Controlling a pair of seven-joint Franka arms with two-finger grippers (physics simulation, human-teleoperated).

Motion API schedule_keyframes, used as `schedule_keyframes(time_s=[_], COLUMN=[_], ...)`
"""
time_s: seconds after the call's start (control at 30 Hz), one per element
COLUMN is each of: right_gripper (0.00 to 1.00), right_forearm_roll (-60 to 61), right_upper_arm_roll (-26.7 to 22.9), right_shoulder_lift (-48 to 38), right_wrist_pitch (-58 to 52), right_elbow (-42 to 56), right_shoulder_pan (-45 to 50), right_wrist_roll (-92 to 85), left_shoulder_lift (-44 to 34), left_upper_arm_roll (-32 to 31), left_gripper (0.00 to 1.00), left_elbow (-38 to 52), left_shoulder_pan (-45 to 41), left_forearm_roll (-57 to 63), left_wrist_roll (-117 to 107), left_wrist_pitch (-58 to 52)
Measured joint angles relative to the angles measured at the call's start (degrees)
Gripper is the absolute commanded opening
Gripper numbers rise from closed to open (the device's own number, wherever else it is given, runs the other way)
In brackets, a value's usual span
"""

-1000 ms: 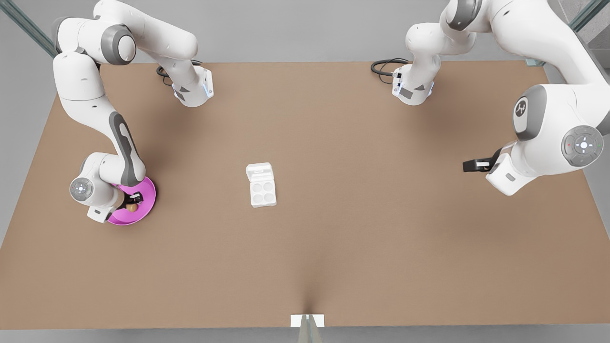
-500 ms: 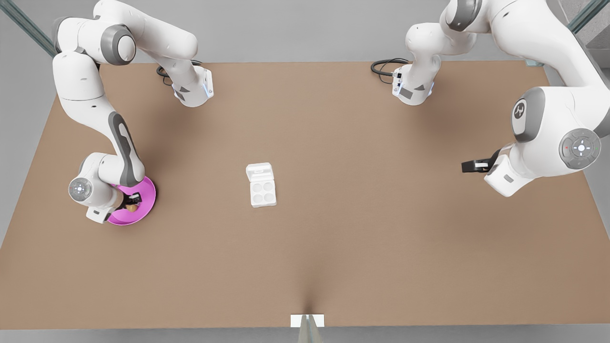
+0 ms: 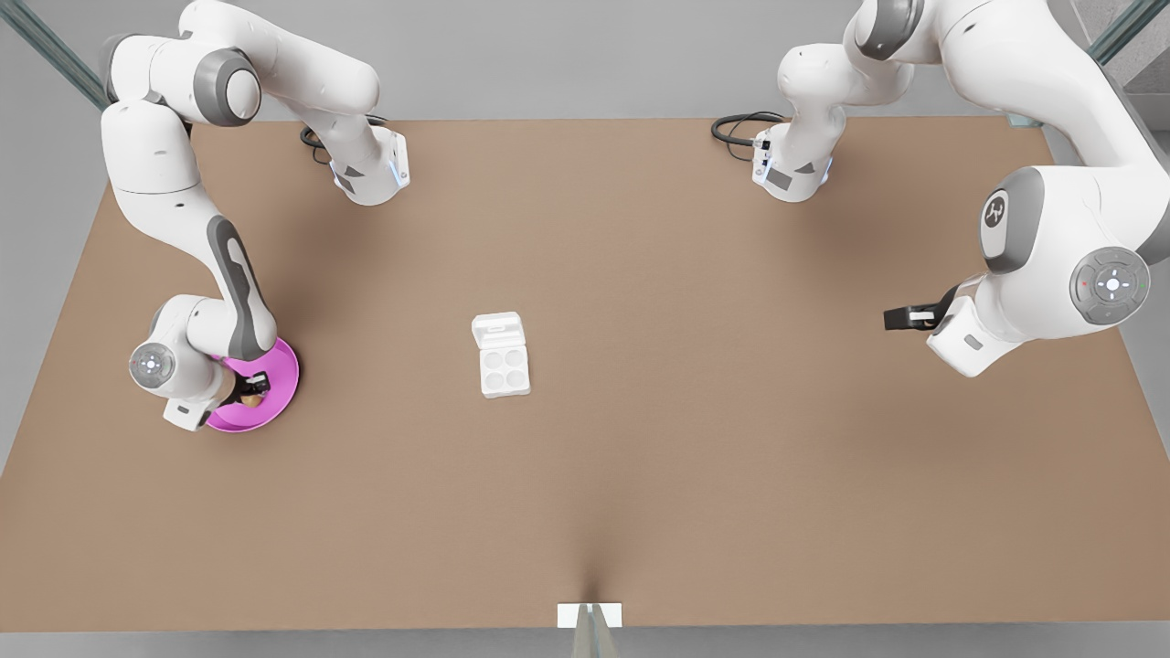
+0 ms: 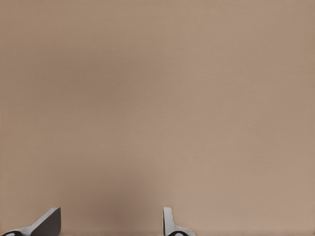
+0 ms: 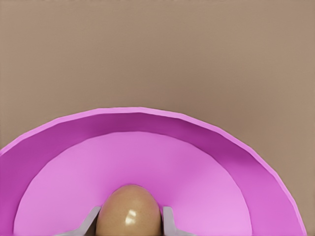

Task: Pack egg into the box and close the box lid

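Right wrist view: my right gripper (image 5: 129, 221) hugs the egg (image 5: 129, 210) on the pink plate (image 5: 236, 162), maybe loosely. It could slip when lifted. My left gripper (image 4: 110, 223) waits spread apart, far from the box (image 3: 504, 366).

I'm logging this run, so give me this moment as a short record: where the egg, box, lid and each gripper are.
egg: on the pink plate, between the right gripper's fingers
right gripper: at the plate, front view's left, fingers flanking the egg
box: mid-table, four cups empty
box lid: open, raised
left gripper: waiting above bare table, front view's right, open
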Motion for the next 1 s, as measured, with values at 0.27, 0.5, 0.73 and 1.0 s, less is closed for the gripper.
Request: schedule_keyframes(time_s=[0.27,0.5,0.73,1.0], right_gripper=[0.55,0.56,0.55,0.55], right_forearm_roll=[0.57,0.6,0.72,4.92], right_upper_arm_roll=[0.02,0.02,0.02,2.04], right_shoulder_lift=[0.01,0.17,0.17,-3.02], right_wrist_pitch=[-0.03,0.06,0.01,-7.05], right_elbow=[-0.03,0.0,0.25,4.13], right_shoulder_pan=[0.04,0.08,0.34,2.64], right_wrist_roll=[-0.42,-0.38,-0.36,0.19], left_shoulder_lift=[-0.03,-0.09,-0.04,0.0], left_upper_arm_roll=[0.0,0.0,0.0,0.0], left_gripper=[1.0,1.0,1.0,1.0], left_elbow=[0.0,0.0,0.0,0.0], left_shoulder_pan=[-0.04,-0.39,-0.45,-1.18], left_forearm_roll=[-0.01,-0.01,-0.01,-0.01], left_wrist_roll=[0.0,0.0,0.0,0.0], left_wrist_pitch=[-0.29,-0.37,-0.37,-0.37])
